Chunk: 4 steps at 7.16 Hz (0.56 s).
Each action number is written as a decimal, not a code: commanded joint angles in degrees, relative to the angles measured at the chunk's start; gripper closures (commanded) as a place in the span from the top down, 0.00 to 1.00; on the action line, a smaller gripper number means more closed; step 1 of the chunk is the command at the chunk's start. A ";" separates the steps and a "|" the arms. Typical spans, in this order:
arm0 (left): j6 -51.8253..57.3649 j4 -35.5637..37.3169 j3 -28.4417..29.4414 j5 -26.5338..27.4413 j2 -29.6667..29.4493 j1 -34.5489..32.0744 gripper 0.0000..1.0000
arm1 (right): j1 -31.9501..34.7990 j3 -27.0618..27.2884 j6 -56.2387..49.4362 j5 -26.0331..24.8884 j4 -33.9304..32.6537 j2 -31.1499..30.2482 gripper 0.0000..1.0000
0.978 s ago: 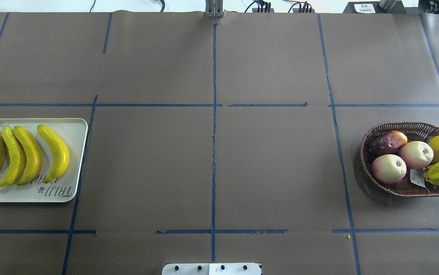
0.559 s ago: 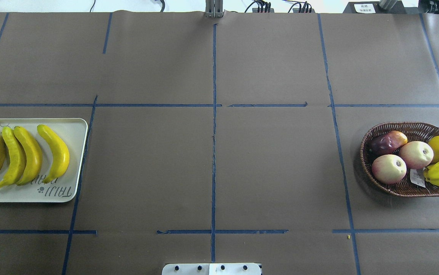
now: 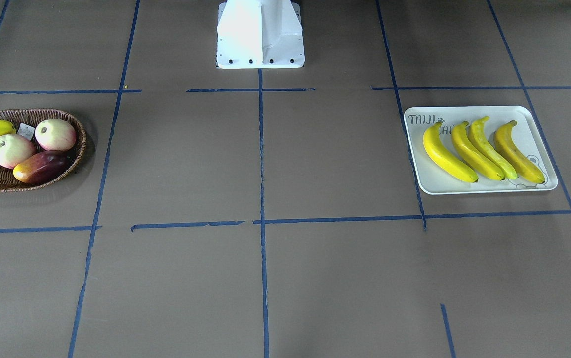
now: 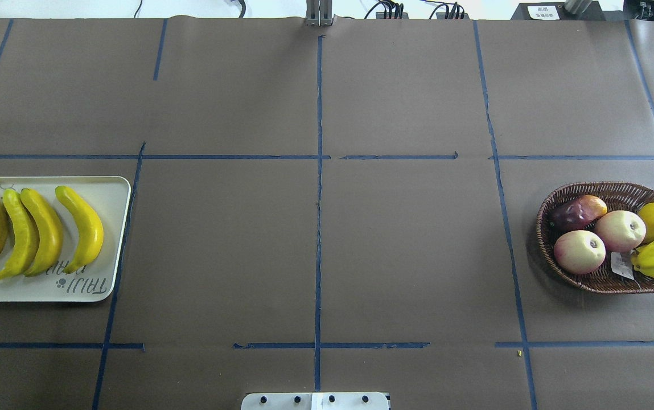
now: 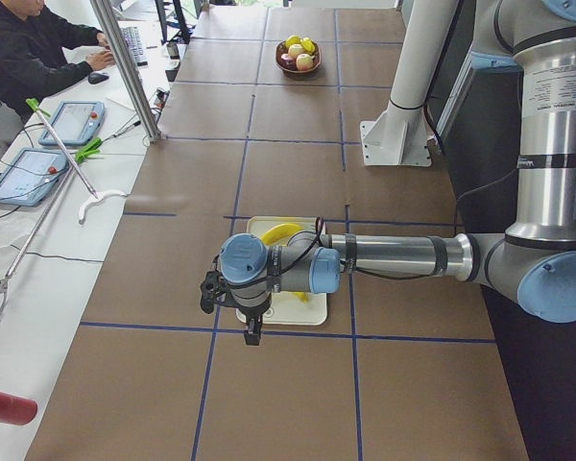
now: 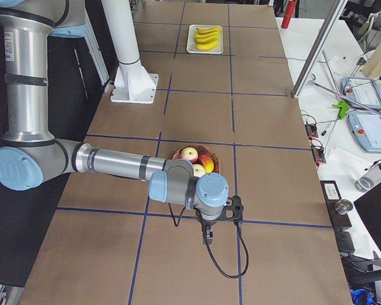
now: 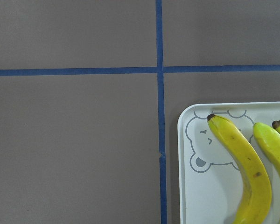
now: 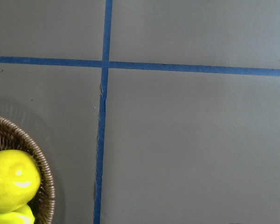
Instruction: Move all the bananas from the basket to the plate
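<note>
Several yellow bananas (image 4: 48,230) (image 3: 474,151) lie side by side on the white plate (image 4: 116,228) (image 3: 538,124) at the table's left. The brown wicker basket (image 4: 605,191) (image 3: 79,129) at the right holds two apples, a mango, a lemon-like fruit and a star fruit; no banana shows in it. My left gripper (image 5: 252,331) hangs just off the plate's outer end, and its wrist view shows a plate corner (image 7: 184,140) with a banana (image 7: 245,158). My right gripper (image 6: 207,238) hangs just outside the basket (image 8: 44,172). Whether either gripper is open or shut, I cannot tell.
The white robot base (image 4: 315,400) (image 3: 260,35) stands at the table's near middle edge. Blue tape lines divide the brown table cover. A person (image 5: 19,48) sits at a side desk with tablets (image 5: 72,120) beyond the table's far edge.
</note>
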 commanded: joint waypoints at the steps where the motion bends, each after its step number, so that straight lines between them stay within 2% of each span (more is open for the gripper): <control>1: -0.02 0.06 0.01 -0.03 0.01 0.00 1.00 | 0.18 3.62 5.40 1.49 -0.33 0.31 1.00; 2: -0.02 -0.03 0.19 -0.03 0.01 -0.09 1.00 | 0.18 4.42 10.06 1.93 -0.07 0.14 1.00; 4: -0.02 -0.29 0.54 -0.03 0.01 0.00 1.00 | 0.09 4.43 10.19 1.85 0.02 -0.21 1.00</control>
